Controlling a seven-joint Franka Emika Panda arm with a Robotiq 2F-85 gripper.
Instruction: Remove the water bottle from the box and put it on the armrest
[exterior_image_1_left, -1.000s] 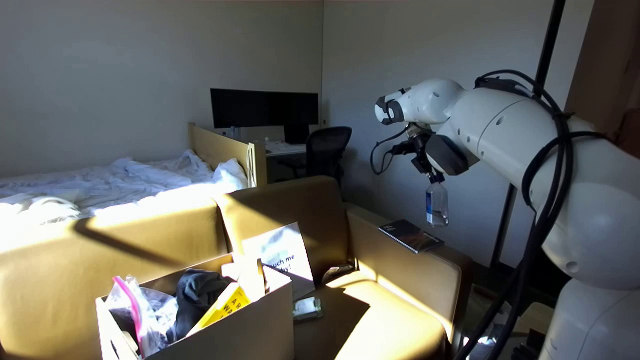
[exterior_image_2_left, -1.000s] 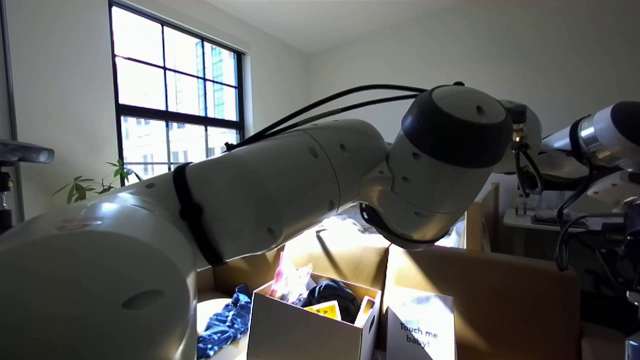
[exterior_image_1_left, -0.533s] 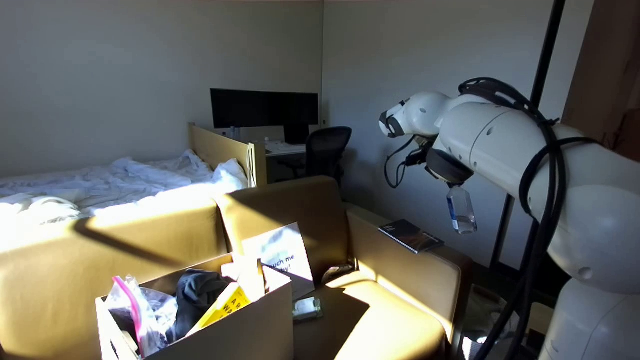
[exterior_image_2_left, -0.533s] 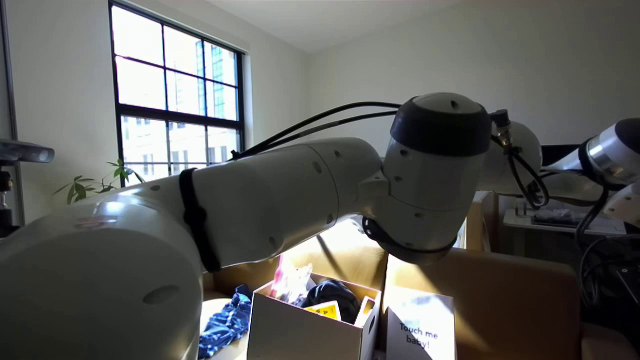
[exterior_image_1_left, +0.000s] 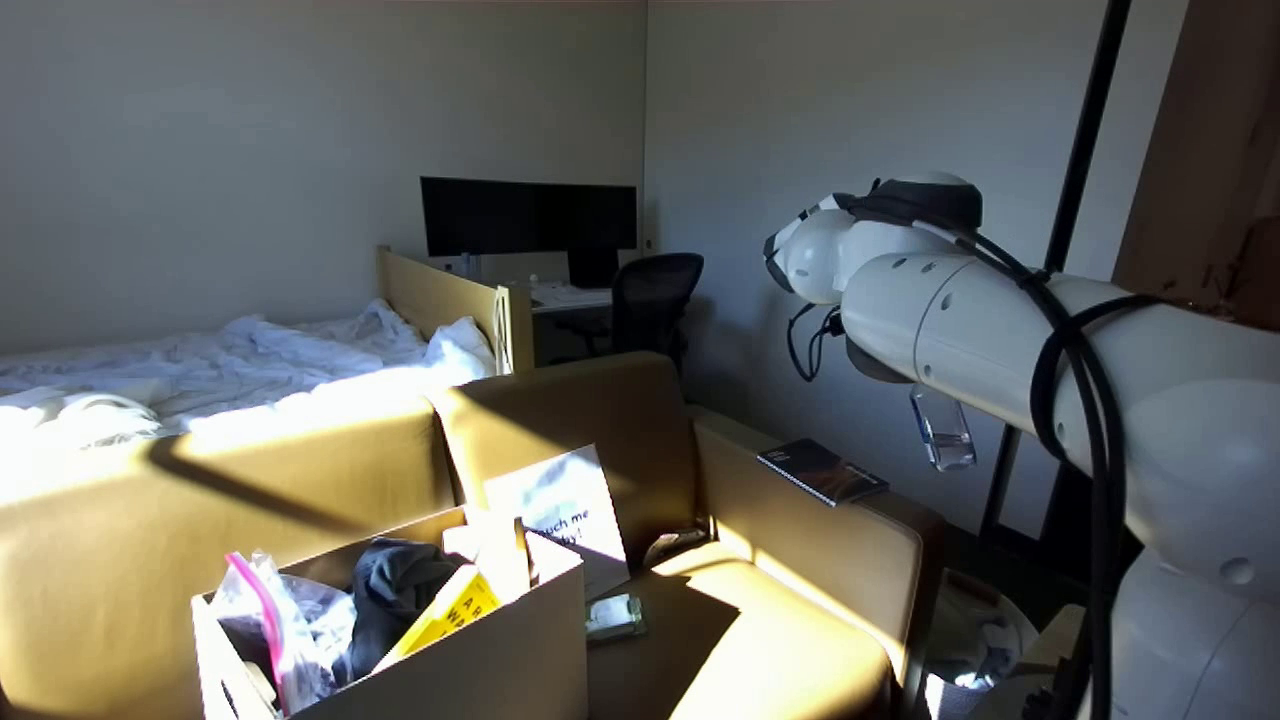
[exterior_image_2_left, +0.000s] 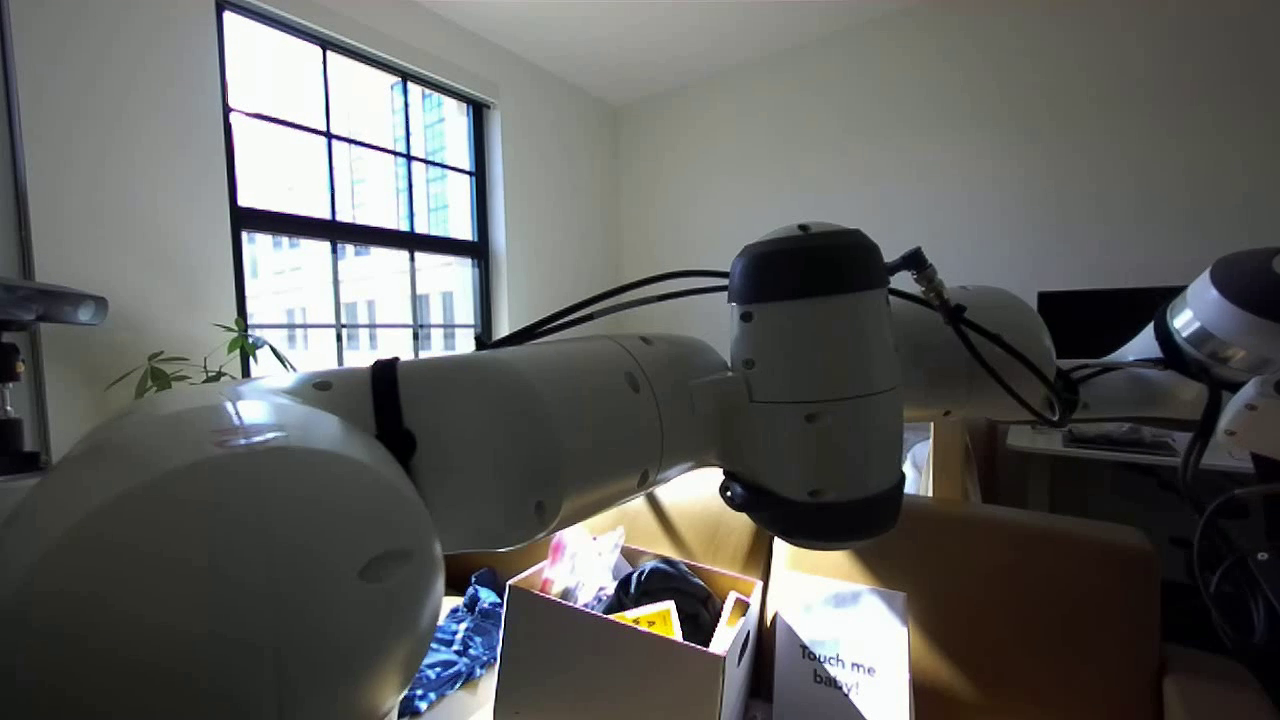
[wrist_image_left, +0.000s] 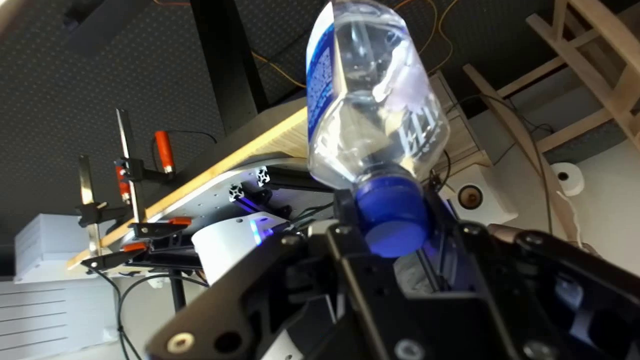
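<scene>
Your Robotiq gripper (wrist_image_left: 390, 206) has its jaws pinched on the blue cap (wrist_image_left: 392, 220) of the water bottle (wrist_image_left: 375, 95), which hangs tilted in midair, apart from the armrest (exterior_image_1_left: 825, 545), where a spiral notebook (exterior_image_1_left: 822, 472) lies. In the cardboard box (exterior_image_1_left: 500, 655) you have a pink-zipped plastic bag (exterior_image_1_left: 325, 620), dark cloth (exterior_image_1_left: 398, 580) and a yellow lettered item (exterior_image_1_left: 455, 612).

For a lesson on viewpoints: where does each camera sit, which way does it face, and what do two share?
Wrist view: on the wrist, looking down along the pincer at the bottle it grips.
An exterior view: before the sofa, facing it and the monitor; the arm shows at picture right.
An exterior view: close to the arm, which spans the picture, facing sofa and window.
In both exterior views: box, sofa, monitor, sign, arm.
</scene>
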